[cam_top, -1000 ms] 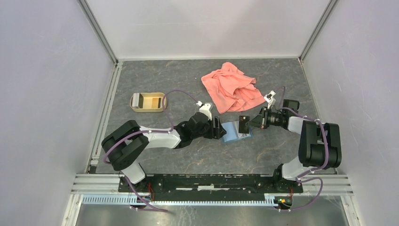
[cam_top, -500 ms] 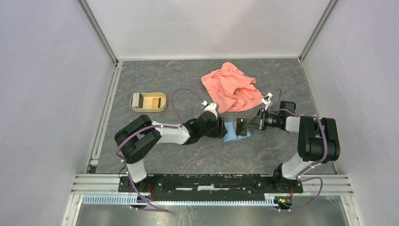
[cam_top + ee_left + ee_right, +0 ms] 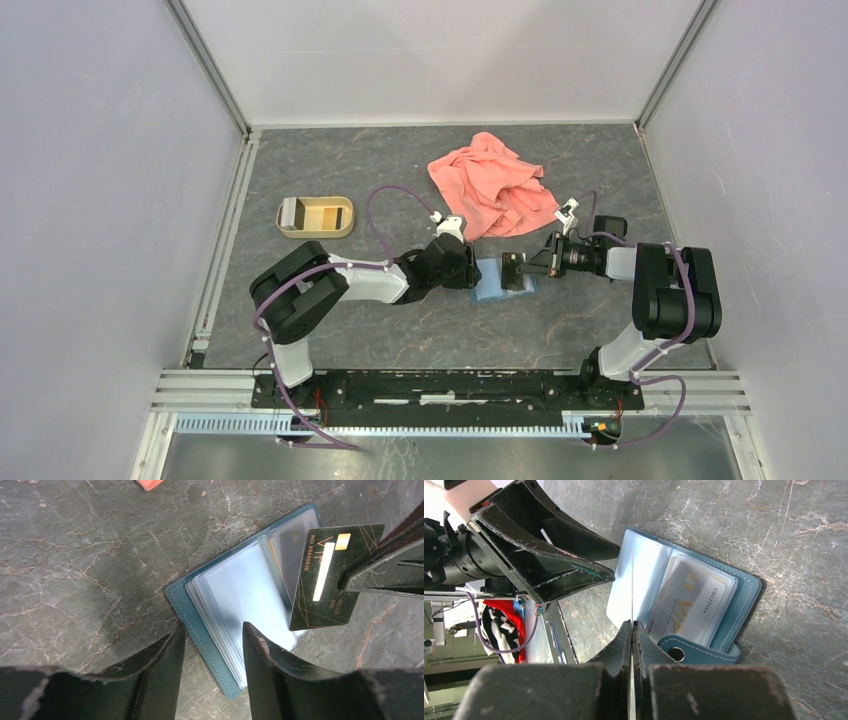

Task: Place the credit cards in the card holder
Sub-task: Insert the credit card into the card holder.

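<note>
The card holder [image 3: 235, 592] lies open on the grey table, teal outside with clear sleeves, and it shows pale blue in the top view [image 3: 492, 287]. One of the credit cards [image 3: 691, 602] sits in a sleeve. My right gripper [image 3: 631, 625] is shut on another credit card [image 3: 327, 580], dark with gold VIP lettering. It holds that card nearly flat over the holder's right half [image 3: 512, 270]. My left gripper [image 3: 212, 627] is open, its fingers [image 3: 265, 665] straddling the holder's near edge.
A salmon-pink cloth [image 3: 492, 185] lies crumpled behind the holder. A tan oval tray [image 3: 315, 217] stands at the back left. White walls enclose the table on three sides, and a metal rail [image 3: 450, 385] runs along the front.
My left gripper has slid right up to the holder and its jaws have narrowed. My right gripper has carried the card slightly left and lower over the holder.
</note>
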You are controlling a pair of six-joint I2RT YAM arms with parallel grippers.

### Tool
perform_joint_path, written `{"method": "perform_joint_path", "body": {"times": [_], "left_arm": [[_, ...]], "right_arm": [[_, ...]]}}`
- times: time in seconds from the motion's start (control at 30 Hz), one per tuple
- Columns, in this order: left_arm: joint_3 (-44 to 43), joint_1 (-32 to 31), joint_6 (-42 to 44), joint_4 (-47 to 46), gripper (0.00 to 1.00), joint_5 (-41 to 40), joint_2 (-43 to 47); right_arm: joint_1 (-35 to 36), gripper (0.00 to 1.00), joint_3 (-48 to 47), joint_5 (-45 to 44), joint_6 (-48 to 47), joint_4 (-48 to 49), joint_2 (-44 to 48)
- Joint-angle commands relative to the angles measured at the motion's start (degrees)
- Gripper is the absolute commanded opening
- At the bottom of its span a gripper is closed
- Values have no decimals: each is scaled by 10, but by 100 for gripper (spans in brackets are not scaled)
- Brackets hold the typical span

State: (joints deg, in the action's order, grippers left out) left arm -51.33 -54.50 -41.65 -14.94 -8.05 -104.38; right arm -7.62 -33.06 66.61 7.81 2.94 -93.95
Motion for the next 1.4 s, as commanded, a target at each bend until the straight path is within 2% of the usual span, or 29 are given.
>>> {"method": "perform_joint_path", "body": {"times": [0.0, 0.43, 0.97, 1.1, 1.37], "left_arm": [[1, -3, -12, 61, 52, -24, -28], [1, -3, -9, 62, 44, -20, -47], [-2, -2, -8, 55, 41, 0, -53], [-1, -3, -8, 55, 41, 2, -52], [2, -1, -6, 54, 40, 3, -50]], "right_arm": [[-1, 0, -10, 3, -13, 1, 5], [-27, 0, -10, 10, -17, -4, 10], [-12, 0, 21, 5, 23, 16, -20], [-11, 0, 29, -21, 39, 7, -7], [-8, 0, 46, -134, 78, 2, 28]]}}
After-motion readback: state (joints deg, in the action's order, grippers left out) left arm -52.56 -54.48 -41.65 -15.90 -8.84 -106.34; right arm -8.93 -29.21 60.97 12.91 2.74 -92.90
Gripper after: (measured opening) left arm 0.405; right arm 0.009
